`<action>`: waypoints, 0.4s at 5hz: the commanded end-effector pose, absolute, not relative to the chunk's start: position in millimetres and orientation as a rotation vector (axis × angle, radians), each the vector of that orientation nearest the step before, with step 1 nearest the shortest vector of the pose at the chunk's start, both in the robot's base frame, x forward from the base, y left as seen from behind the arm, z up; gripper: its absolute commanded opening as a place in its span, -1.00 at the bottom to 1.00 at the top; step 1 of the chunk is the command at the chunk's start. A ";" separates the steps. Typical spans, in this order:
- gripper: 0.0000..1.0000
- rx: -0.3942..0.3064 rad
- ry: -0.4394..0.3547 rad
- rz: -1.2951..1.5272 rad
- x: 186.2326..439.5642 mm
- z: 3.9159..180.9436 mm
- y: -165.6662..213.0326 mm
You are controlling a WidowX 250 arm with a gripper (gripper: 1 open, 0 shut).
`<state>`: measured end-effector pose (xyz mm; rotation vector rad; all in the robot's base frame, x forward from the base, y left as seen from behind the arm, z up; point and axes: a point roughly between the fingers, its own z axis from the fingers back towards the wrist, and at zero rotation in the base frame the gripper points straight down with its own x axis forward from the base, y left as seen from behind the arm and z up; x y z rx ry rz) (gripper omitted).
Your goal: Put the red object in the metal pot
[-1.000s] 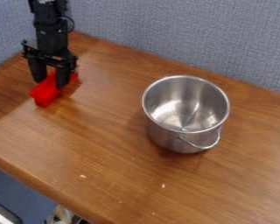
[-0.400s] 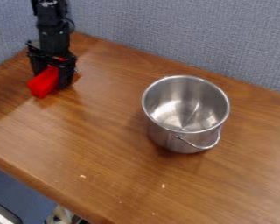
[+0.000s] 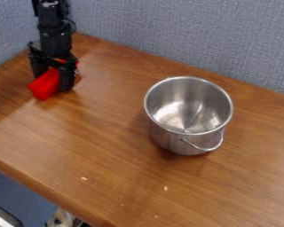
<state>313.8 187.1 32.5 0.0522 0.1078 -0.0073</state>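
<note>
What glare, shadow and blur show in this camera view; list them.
Camera view: soft, even light; bright reflections on the metal pot inner wall and rim; a faint shadow beside it on the table; the gripper is dark with little detail, so its jaws around the red object are hard to read; the whole frame is low-resolution and slightly soft.

This looks like a robot lab or test bench rather than a home. A bare wooden table (image 3: 97,142) fills most of the frame, backed across the top by a grey-blue fabric partition wall (image 3: 192,31) of the office-divider kind. A black robot arm (image 3: 52,27) stands at the upper left, and the table carries only two props, with no household clutter.
</note>
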 end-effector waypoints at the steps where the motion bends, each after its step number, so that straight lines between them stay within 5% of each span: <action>1: 1.00 0.087 0.037 -0.006 320.8 58.8 193.6; 2: -1.00 0.092 0.035 -0.021 326.5 61.3 196.2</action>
